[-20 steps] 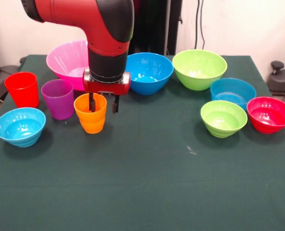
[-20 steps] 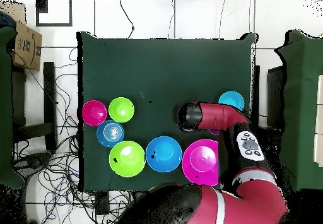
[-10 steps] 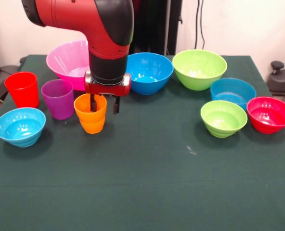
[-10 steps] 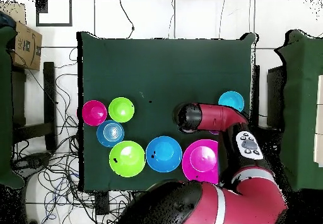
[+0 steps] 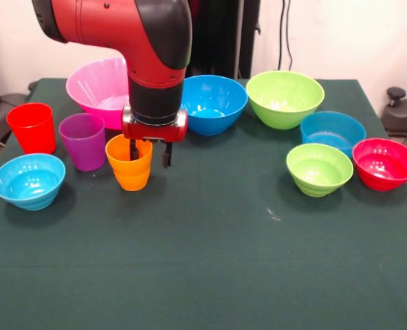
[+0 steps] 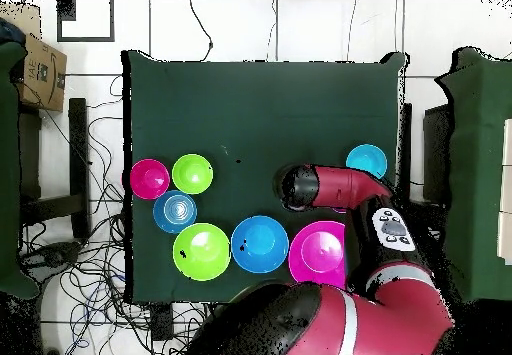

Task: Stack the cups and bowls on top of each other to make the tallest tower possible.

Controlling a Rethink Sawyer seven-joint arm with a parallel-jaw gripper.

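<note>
Orange cup (image 5: 129, 167) glossy, stepped waist; upright

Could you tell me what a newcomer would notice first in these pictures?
Probably the big red and black arm coming down over the orange cup, its claw open with one finger inside the rim and the other outside. Next, the bright bowls along the green table, led by the big pink bowl behind the arm.
</note>
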